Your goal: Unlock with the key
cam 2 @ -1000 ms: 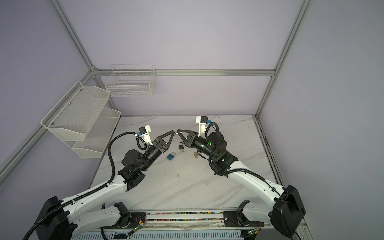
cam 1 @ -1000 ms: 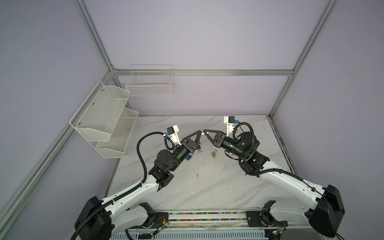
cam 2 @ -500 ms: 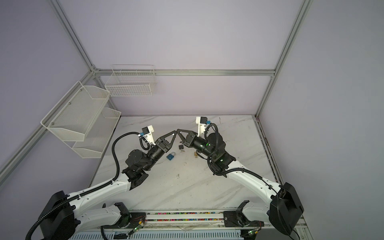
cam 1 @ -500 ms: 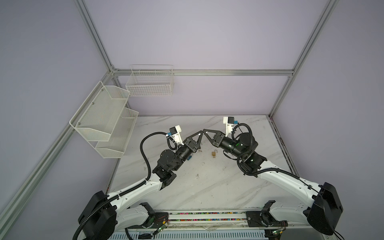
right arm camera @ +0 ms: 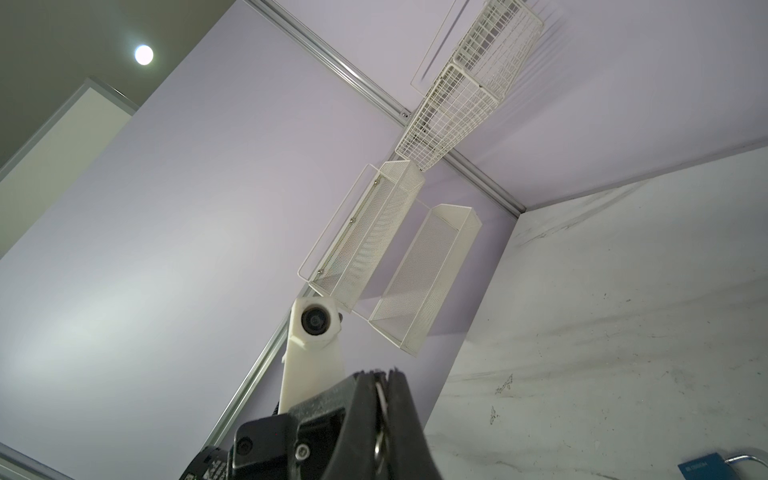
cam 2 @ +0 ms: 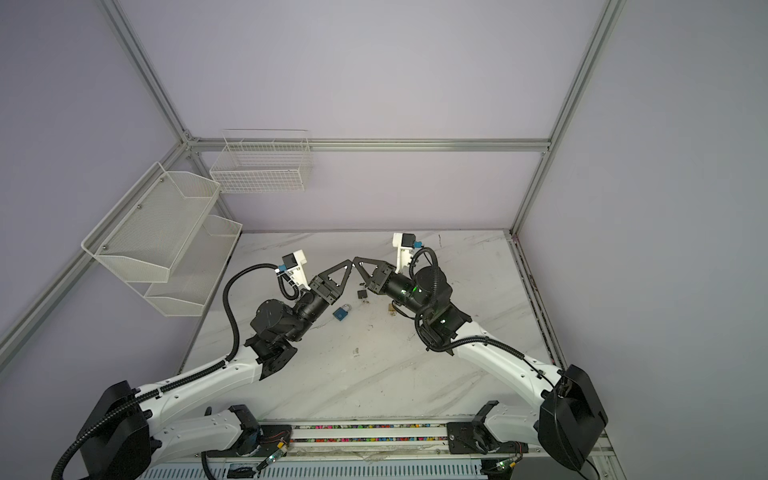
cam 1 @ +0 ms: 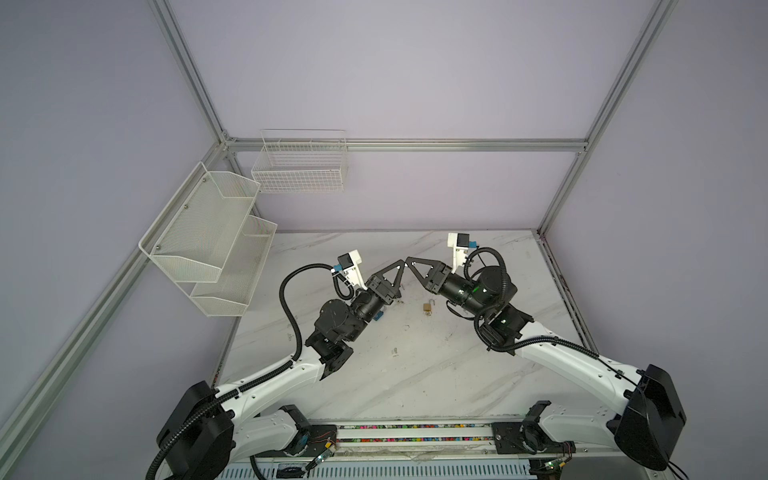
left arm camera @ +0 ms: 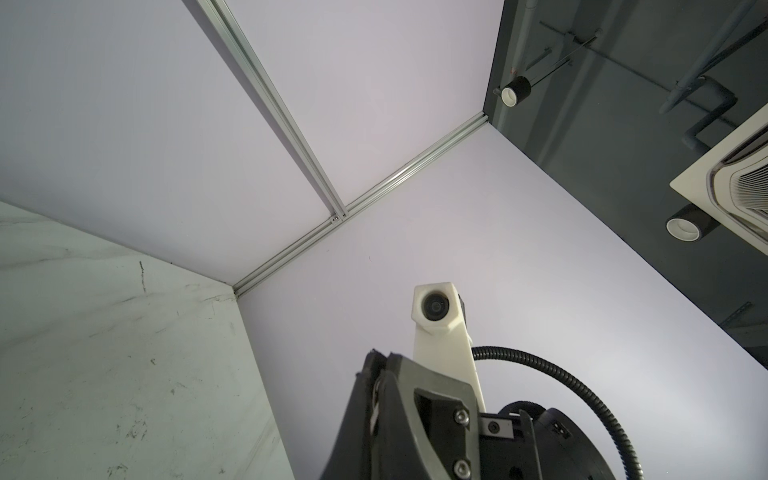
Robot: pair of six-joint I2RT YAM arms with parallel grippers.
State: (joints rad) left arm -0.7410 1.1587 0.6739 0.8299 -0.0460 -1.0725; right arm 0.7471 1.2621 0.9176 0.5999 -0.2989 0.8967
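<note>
Apparent mid-air handover | right pincer (cam 1: 409,260) grasping key (right arm camera: 380,399), left pincer (cam 1: 401,262) clenched tip-to-tip | next: one releases, key to blue padlock (cam 2: 341,311).

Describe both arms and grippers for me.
The left arm and right arm match: white links, black joints, black corrugated cable. The left gripper and right gripper have black triangular cut-out fingers and white camera mounts with blue connectors. Green lights glow on the right arm.

1 blue lock (cam 2: 341,311), 1 brass lock (cam 1: 427,307), 3 wire bskts (cam 1: 299,179).
</note>
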